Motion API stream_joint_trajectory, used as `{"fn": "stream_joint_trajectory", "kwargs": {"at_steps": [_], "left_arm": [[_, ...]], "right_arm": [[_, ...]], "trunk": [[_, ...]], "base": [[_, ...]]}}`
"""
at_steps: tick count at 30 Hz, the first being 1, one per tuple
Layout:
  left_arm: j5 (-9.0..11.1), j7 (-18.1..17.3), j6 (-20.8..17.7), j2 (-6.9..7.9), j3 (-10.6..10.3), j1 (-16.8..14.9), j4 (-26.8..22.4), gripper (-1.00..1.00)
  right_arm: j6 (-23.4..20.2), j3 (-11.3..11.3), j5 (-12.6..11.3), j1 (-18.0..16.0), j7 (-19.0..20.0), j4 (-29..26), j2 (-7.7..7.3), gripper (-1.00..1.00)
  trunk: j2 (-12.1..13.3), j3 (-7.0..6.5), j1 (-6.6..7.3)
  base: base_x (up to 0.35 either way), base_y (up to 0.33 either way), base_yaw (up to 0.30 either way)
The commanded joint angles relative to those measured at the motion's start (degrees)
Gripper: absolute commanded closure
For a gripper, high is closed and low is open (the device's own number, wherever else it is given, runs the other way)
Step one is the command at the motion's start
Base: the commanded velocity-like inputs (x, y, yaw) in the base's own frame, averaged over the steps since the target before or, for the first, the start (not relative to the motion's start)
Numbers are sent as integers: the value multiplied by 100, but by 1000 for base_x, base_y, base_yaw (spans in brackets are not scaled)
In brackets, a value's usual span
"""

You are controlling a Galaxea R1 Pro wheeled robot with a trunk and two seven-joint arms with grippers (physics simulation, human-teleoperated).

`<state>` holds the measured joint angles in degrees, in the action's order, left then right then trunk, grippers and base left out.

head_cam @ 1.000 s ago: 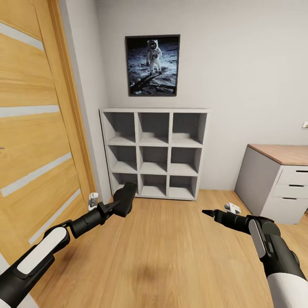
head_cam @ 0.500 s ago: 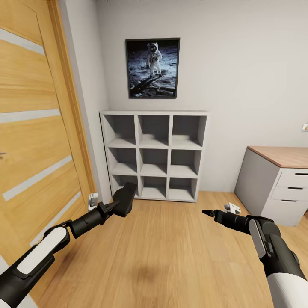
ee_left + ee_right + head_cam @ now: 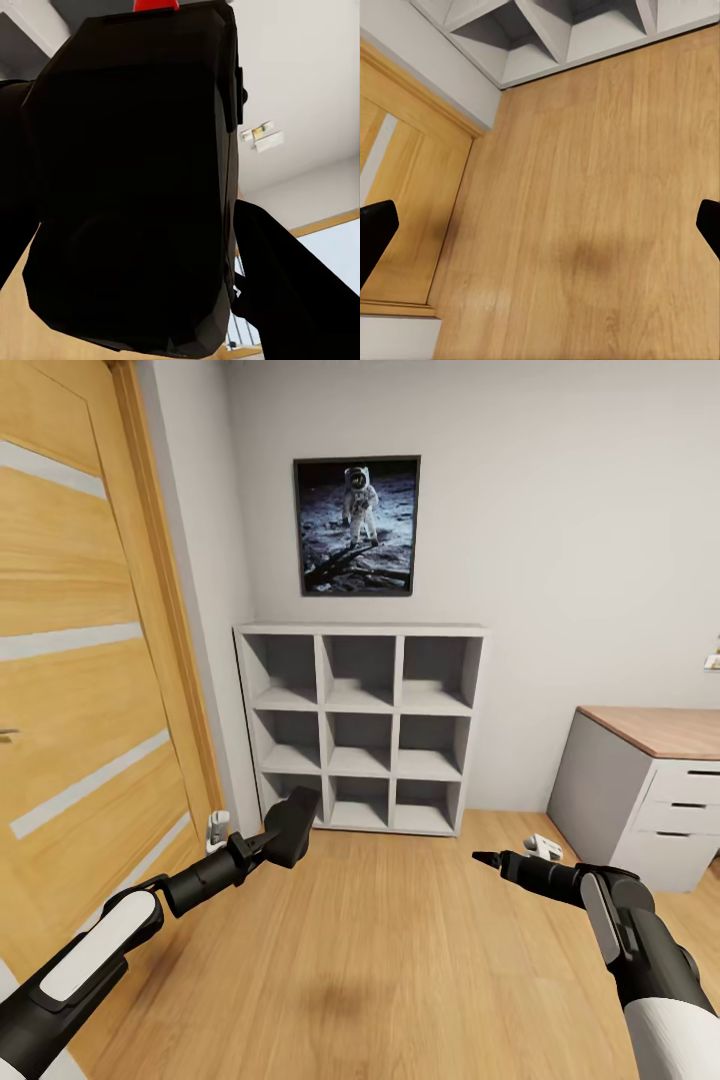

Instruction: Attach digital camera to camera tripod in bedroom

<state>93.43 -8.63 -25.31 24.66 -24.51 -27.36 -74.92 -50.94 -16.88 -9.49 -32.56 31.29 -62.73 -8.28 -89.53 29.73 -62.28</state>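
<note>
The digital camera [image 3: 291,827], matte black, is held in my left gripper [image 3: 272,842] low over the wood floor, in front of the grey cube shelf. In the left wrist view the camera body [image 3: 135,187] sits between the dark fingers [image 3: 292,285], and its red button [image 3: 156,4] peeks past one edge. My right gripper [image 3: 490,858] hangs over the floor to the right with nothing in it; in the right wrist view its fingertips [image 3: 375,229] stand far apart. The camera tripod is out of view.
The grey cube shelf [image 3: 360,720] stands against the far wall under a framed astronaut picture [image 3: 357,525]. A wood door [image 3: 80,660] runs along the left. A wood-topped desk [image 3: 650,730] with white drawers is at the right. Plank floor [image 3: 400,960] lies ahead.
The whole picture has slid down a little, so the camera has moved. Both arms keep their pose and the left gripper still holds the digital camera.
</note>
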Motion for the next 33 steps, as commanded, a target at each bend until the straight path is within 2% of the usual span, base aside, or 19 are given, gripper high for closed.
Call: {"fn": "stream_joint_trajectory", "kwargs": {"at_steps": [1, 33], "left_arm": [[35, -25, -9, 5, -9, -6, 3, 100], [35, -25, -12, 4, -9, -6, 4, 100]], "right_arm": [[-39, -9, -24, -4, 0, -2, 1, -100], [-33, -9, -17, -4, 0, -7, 8, -100]], "trunk": [[38, -12, 23], [1322, -587, 726]], "base": [[0, 0, 0], [0, 0, 0]]}}
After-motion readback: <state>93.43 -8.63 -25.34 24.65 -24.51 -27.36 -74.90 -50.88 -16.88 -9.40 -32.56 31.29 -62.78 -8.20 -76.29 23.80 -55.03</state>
